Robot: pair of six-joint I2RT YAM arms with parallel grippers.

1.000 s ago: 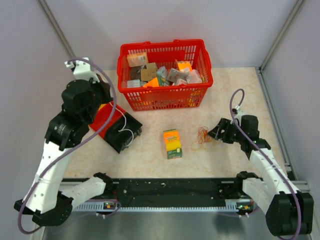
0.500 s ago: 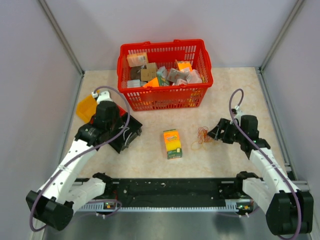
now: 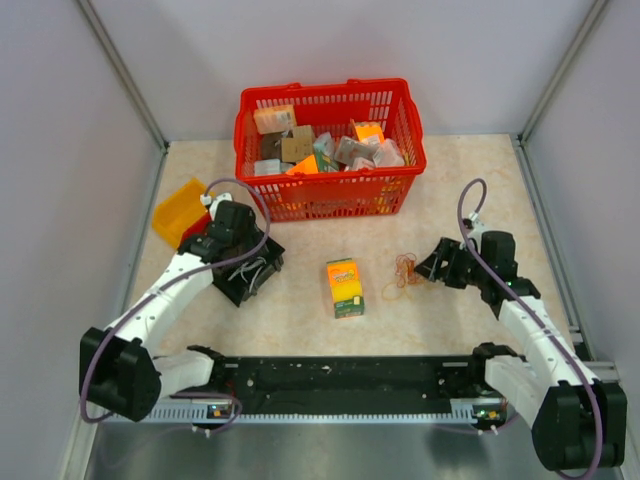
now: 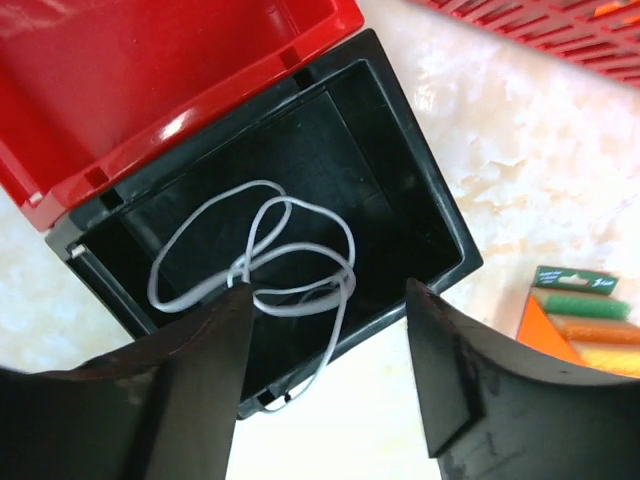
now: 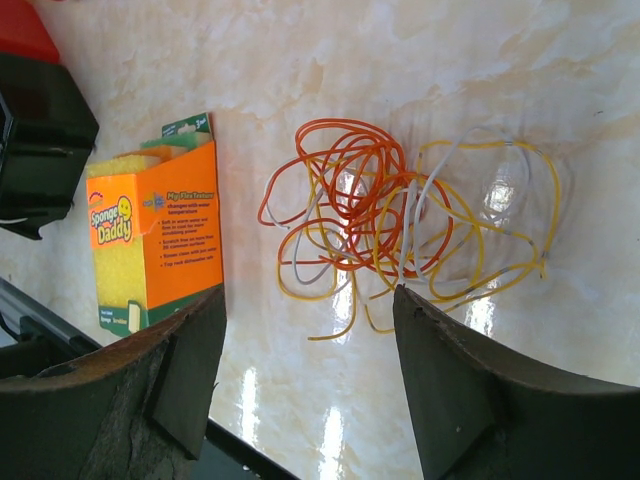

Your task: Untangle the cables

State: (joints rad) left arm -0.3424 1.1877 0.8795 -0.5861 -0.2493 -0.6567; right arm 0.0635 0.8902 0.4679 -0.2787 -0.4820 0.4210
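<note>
One cable freed | top: left fingers [image 3: 243, 256] have come down over the black bin [image 3: 262, 278]; right fingers [image 3: 432, 264] just beside the cables [image 3: 405, 270] on the counter [image 3: 300, 320] | left wrist: fingers newly spread, white cable [image 4: 250, 262] lies loose in the bin between them (let go, I judge) | right wrist: fingers spread, empty; orange-yellow tangle between them, not yet separated

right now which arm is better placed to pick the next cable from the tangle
Right. Its open right gripper sits right beside the cable tangle; the left gripper is far off over the black bin, where one white cable lies.
</note>
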